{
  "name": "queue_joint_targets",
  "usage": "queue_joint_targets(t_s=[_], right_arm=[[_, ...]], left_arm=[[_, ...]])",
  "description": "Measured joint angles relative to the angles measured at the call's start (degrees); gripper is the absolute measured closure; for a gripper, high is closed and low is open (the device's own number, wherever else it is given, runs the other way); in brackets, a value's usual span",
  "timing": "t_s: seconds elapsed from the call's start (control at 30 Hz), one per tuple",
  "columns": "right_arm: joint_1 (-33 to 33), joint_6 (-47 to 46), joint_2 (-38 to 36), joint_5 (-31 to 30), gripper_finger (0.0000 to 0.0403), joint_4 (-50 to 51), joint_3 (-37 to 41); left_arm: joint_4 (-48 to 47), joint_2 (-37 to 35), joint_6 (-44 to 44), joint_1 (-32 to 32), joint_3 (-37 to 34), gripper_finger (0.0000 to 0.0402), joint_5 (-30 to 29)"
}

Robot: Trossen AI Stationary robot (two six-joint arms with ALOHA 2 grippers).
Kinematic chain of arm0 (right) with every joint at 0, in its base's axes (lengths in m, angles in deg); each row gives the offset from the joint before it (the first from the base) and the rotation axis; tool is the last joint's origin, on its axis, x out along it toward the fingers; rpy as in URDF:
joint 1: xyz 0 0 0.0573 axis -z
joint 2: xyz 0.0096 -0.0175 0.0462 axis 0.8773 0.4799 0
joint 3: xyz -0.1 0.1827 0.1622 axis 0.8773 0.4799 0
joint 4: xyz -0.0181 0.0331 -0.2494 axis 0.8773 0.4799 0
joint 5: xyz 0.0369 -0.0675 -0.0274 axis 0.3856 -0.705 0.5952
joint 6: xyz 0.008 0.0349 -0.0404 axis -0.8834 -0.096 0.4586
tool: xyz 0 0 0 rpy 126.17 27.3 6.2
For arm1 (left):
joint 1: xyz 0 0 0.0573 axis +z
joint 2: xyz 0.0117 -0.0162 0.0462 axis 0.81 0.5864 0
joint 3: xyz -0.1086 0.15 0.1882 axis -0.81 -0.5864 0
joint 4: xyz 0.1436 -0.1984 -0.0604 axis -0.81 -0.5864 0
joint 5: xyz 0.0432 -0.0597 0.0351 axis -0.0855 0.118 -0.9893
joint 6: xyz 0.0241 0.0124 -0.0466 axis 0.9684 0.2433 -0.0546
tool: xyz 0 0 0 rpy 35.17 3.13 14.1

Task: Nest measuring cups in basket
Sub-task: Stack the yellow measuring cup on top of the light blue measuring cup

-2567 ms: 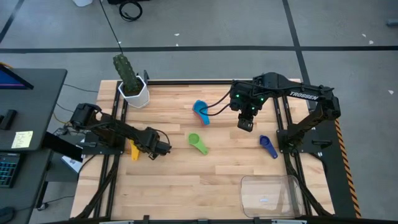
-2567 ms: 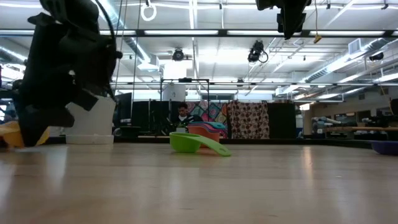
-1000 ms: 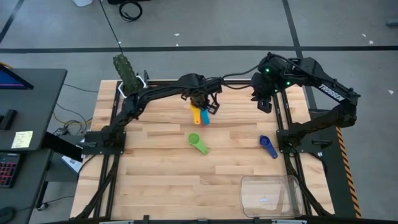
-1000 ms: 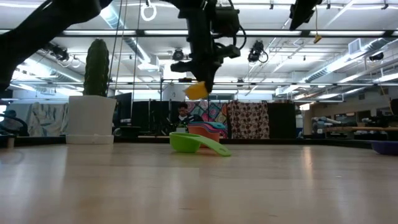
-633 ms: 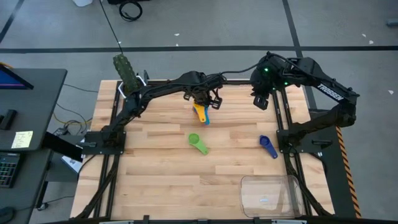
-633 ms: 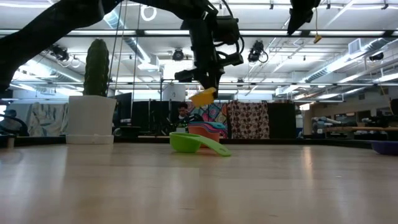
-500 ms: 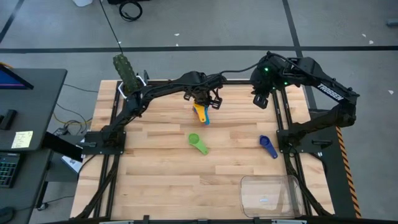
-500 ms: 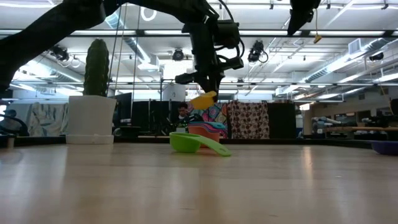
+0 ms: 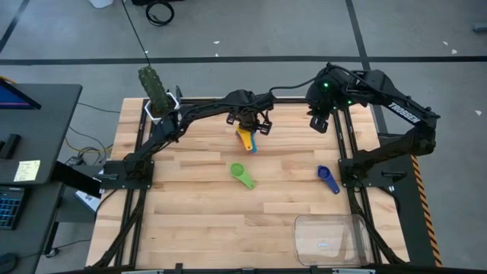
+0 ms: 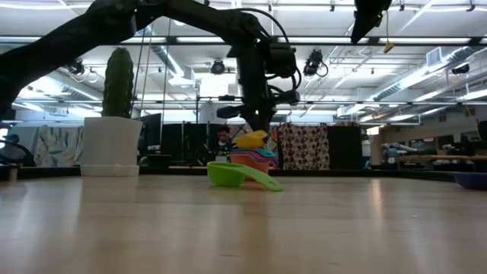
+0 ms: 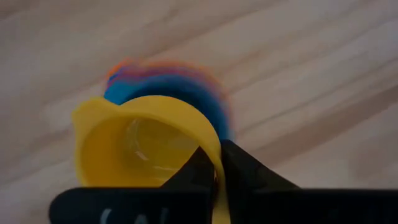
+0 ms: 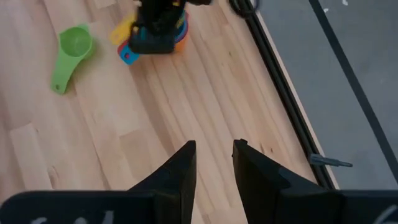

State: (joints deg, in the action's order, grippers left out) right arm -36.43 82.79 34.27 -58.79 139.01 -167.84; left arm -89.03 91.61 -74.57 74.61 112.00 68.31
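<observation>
My left gripper (image 9: 248, 126) is shut on a yellow measuring cup (image 11: 143, 144) at the far middle of the table. It holds the cup just above a stack of light blue, orange and red measuring cups (image 10: 254, 157). Whether cup and stack touch I cannot tell. A green cup (image 9: 242, 174) lies mid-table, and a dark blue cup (image 9: 328, 179) lies to the right. The clear basket (image 9: 331, 237) stands at the near right corner. My right gripper (image 12: 213, 158) hangs open high over the far right edge. My left gripper pinches the yellow cup's wall at its rim (image 11: 215, 155), with one finger (image 11: 198, 174) inside the bowl and the other (image 11: 245, 174) outside. The fingers come from above, pointing down. The cup hangs below them, mouth up and a little tilted, over the stack (image 11: 186, 87).
A white pot with a green cactus (image 9: 161, 106) stands at the far left corner. Black rails (image 9: 346, 144) run along the table's sides. Bare wood (image 9: 198, 221) stretches across the near left.
My left gripper has risen and carried the yellow cup across from the left side of the table to just over the stack, and has turned a little about its own axis. The cup has stayed in the grip.
</observation>
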Motion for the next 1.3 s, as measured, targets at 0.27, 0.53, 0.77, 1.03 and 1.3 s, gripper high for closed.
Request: queue_joint_targets(t_s=[0.27, 0.53, 0.77, 1.03, 1.3], right_arm=[[0.0, 1.3, 0.0, 0.0, 0.0293, 0.0, 0.0], [0.0, 1.6, 0.0, 0.1, 0.0293, 0.0, 0.0], [0.0, 1.6, 0.0, 0.2, 0.0293, 0.1, 0.0], [0.0, 1.5, 0.0, 0.2, 0.0293, 0.1, 0.0], [0.0, 1.4, 0.0, 0.2, 0.0293, 0.1, 0.0]], left_arm=[[-0.7, 1.7, 0.2, 0.3, 0.0, 0.0377, 0.1], [0.7, 2.2, 3.5, 0.3, 0.1, 0.0369, 1.4], [-0.2, 2.2, 7.6, 0.2, 0.1, 0.0367, 2.0], [-0.3, 2.2, 13.7, 0.2, 0.1, 0.0366, 5.1], [-0.3, 2.2, 15.0, 0.3, 0.1, 0.0382, 5.7]])
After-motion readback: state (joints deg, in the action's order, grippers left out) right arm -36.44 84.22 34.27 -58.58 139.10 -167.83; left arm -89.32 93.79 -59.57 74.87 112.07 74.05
